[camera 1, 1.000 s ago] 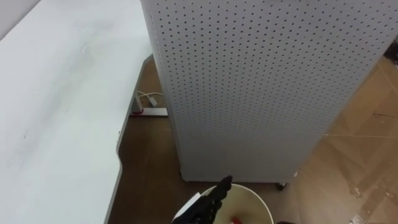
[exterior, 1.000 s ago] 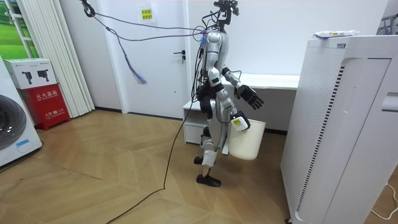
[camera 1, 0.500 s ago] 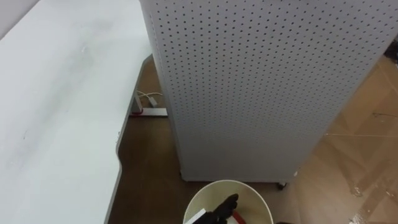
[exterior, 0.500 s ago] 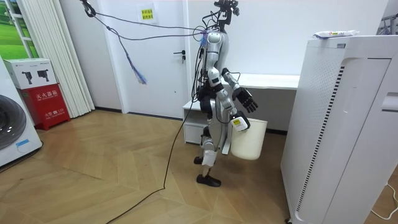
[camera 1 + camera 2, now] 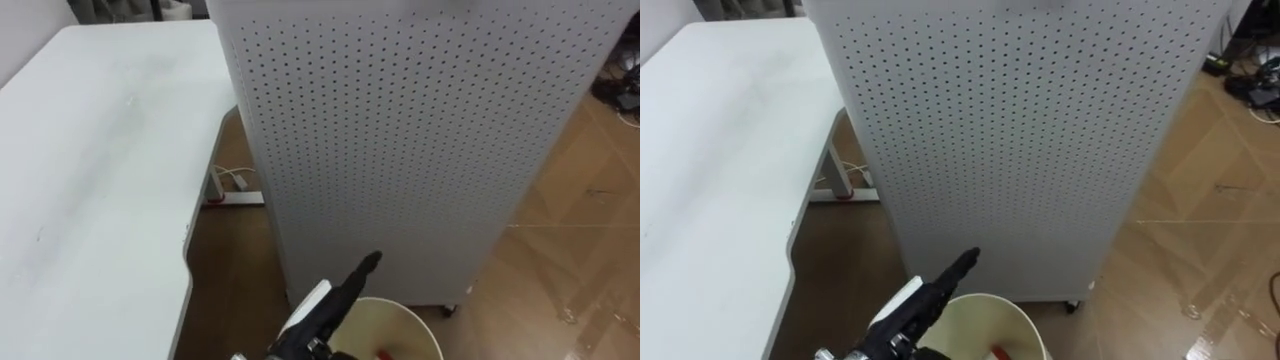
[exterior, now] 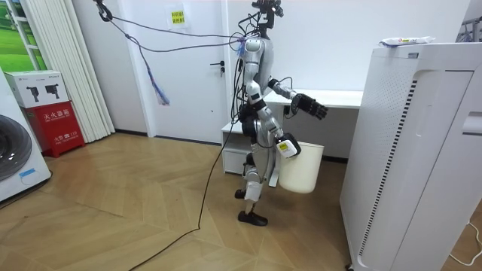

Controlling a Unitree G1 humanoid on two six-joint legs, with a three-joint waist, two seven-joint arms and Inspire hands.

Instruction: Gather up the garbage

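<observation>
Red scrap (image 5: 381, 353) lies inside bucket (image 5: 412, 322). Over bucket rim hovers left robot hand (image 5: 335, 305), fingers straight, empty; right robot hand (image 6: 287, 147) closed on bucket, holding it. Deposit judged done; next, locate further garbage.

White desk (image 5: 90, 150) beside perforated cabinet (image 5: 400, 130) on wood floor (image 5: 570, 250)

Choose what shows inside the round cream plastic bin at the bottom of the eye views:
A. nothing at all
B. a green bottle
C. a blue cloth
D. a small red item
D: a small red item lies low inside the round cream plastic bin.
</observation>
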